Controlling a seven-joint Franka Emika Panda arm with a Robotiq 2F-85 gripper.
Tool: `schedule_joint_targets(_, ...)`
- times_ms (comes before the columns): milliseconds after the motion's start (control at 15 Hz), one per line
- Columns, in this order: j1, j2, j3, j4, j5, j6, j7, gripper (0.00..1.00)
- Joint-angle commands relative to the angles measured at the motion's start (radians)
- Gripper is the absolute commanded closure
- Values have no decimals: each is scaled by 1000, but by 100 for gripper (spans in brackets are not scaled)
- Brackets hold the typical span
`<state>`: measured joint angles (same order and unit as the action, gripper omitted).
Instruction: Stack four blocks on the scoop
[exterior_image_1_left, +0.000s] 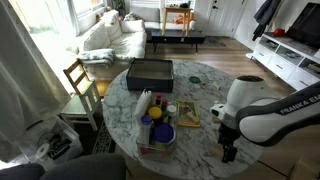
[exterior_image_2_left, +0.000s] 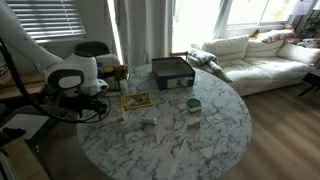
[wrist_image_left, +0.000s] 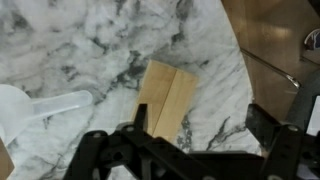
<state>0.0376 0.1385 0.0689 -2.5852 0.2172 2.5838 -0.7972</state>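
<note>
In the wrist view we find the blocks (wrist_image_left: 168, 98) flat near the counter's (wrist_image_left: 80, 40) curved edge, just ahead of and between our spread, empty fingers (wrist_image_left: 92, 152), long axis pointing away, with only two countable and the scoop (wrist_image_left: 35, 108) cut off.

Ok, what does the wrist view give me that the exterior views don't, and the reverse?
Wrist view only: a close view of what look like two pale wooden blocks lying side by side on the marble just ahead of the open gripper, and the white scoop at the left edge, apart from them.
Exterior views only: the arm, the dark tray, the green bowl and the sofa.
Shared: the marble table and the gripper.
</note>
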Motion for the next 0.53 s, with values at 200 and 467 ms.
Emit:
schedule_joint_targets(200,-25,63,12,31,-41,27,66,0)
schedule_joint_targets(467,-30,89,11,45,-50,43,92,0)
